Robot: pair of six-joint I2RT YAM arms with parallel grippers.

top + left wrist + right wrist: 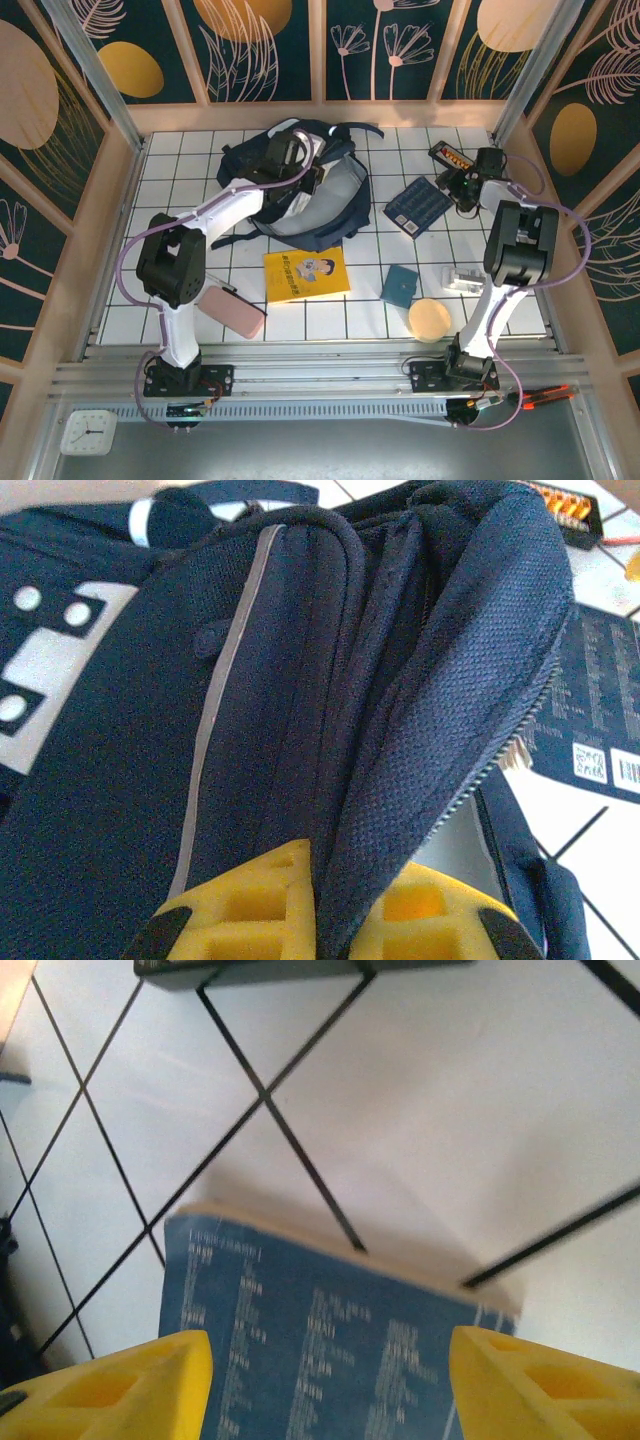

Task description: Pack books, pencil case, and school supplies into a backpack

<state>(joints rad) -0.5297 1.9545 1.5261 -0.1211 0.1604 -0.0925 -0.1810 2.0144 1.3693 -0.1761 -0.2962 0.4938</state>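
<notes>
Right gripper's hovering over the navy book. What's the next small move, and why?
Probably lower the right gripper and close on the navy book: its fingers hang open over the book's edge, while the left gripper pinches the backpack flap, holding the mouth open.

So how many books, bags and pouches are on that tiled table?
Books: 3, the yellow book, the navy book and the small teal book
Bags: 1, the backpack
Pouches: 1, the pink pencil case
Total: 5
</notes>
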